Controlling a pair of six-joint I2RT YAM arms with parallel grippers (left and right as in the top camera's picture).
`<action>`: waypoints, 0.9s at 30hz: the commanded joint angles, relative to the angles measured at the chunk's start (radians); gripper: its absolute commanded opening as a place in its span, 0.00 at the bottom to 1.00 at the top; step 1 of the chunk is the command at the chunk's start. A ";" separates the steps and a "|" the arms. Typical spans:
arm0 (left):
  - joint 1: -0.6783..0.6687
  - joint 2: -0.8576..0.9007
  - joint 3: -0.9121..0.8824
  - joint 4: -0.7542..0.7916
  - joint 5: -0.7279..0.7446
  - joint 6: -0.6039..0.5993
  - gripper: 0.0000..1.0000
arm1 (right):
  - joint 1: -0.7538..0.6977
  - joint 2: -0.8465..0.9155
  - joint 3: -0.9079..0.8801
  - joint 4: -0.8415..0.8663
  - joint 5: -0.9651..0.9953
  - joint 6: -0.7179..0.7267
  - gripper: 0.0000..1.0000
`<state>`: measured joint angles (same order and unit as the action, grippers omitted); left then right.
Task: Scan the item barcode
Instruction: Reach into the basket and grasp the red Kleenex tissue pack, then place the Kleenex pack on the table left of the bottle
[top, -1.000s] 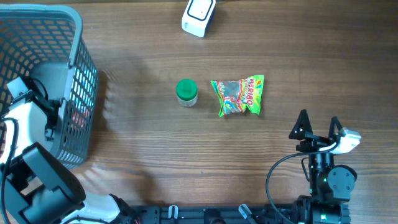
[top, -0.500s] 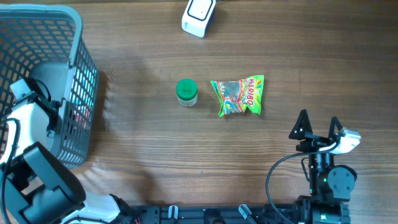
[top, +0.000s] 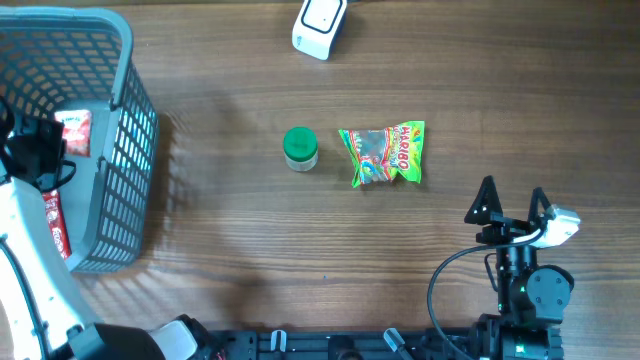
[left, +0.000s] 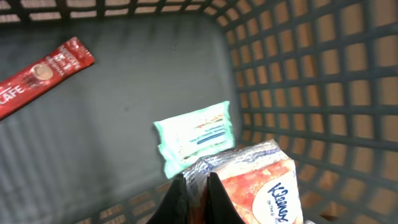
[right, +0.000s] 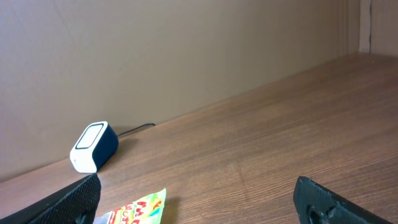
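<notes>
Left gripper (left: 193, 199) pinches tissue pack (left: 264, 186) above basket (left: 298, 74).
We see its mesh wall near the pack; right gripper (top: 513, 193) agape (well apart from bag (top: 383, 153)).

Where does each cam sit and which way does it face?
Overhead: above the table, facing straight down; left arm at the basket, right arm bottom right.
Left wrist: above the basket, facing its floor; left gripper shut on the tissue pack.
Right wrist: low over the table, facing the wall; right gripper open, tips in bottom corners.
Shared: overhead and right wrist both see the scanner and candy bag.
</notes>
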<state>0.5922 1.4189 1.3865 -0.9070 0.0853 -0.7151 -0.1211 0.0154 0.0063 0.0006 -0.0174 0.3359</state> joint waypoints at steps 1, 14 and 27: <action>0.006 -0.133 0.017 0.029 0.077 0.008 0.04 | -0.001 -0.008 -0.001 0.005 0.010 -0.011 1.00; -0.509 -0.354 0.031 0.042 0.061 -0.056 0.04 | -0.001 -0.008 -0.001 0.005 0.010 -0.011 1.00; -0.927 0.391 -0.041 -0.098 -0.211 -0.634 0.04 | -0.001 -0.008 -0.001 0.005 0.010 -0.010 1.00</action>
<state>-0.2962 1.7256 1.3968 -1.0340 -0.1078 -1.2034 -0.1211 0.0154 0.0063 0.0006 -0.0174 0.3359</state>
